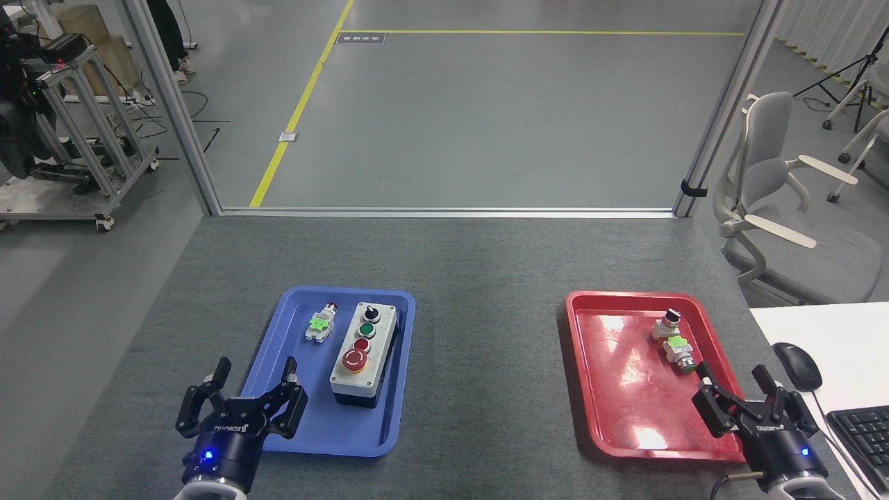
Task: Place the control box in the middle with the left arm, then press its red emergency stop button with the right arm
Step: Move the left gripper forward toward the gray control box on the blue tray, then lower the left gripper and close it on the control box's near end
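Observation:
The control box (365,353), light grey on a black base, lies lengthwise in the blue tray (278,368), on the tray's right half. Its red emergency stop button (355,359) sits at the near end, behind it a small red, a green and a black control. My left gripper (255,371) is open at the tray's near left corner, left of the box and apart from it. My right gripper (734,376) is open at the near right corner of the red tray (625,389). The middle (486,347), bare grey felt, lies between the trays.
A small loose switch with a green tag (320,323) lies in the blue tray left of the box. Two more switches (673,337) lie in the red tray. A white desk with a mouse (796,365) and keyboard (861,434) borders the right side.

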